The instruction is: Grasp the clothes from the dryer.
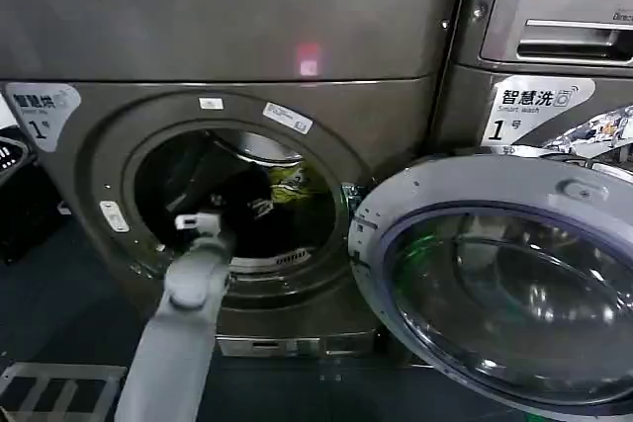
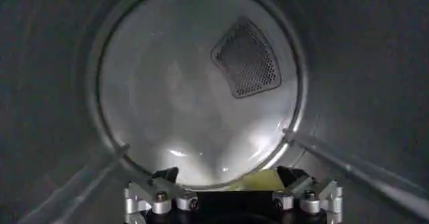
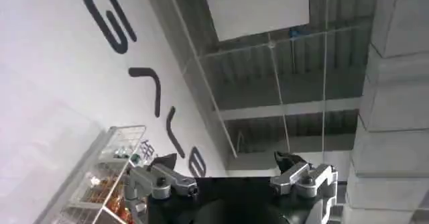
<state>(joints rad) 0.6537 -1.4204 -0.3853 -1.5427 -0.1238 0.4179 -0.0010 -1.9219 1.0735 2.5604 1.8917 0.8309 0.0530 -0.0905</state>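
Dryer (image 1: 227, 37): dark grey-bronze front-loader, left of head view, porthole uncovered, white "1" sticker (image 1: 40, 111) on its upper left corner, small pink light (image 1: 309, 59) above the opening.
Door (image 1: 504, 284): round, glass centre, swung wide to the right of the porthole, in front of the LG machine.
LG machine (image 1: 549, 37): stands touching the dryer's right side, drawer handle near its top.
Clothes: lie inside the drum, low in the opening; yellow-green garment (image 1: 289, 182) to the right, dark garment (image 1: 223, 200) beside it on the left, hard to separate from the shadow.
Left arm (image 1: 183, 313): grey, rises from the bottom of the head view and goes in through the porthole.
Left gripper (image 2: 228, 178): inside the drum, fingers spread apart with nothing between them; in the left wrist view a strip of the yellow-green garment (image 2: 258, 180) shows just past the fingertips, contact cannot be told.
Drum back (image 2: 194, 91): pale round wall with a perforated vent (image 2: 247, 58), ribs running along the drum sides.
Right gripper (image 3: 231, 163): away from the machines, pointed up at a ceiling and a white wall with large dark letters, fingers apart, holding nothing.
Rack (image 3: 107, 178): wire shelf with goods, near the right gripper in the right wrist view.
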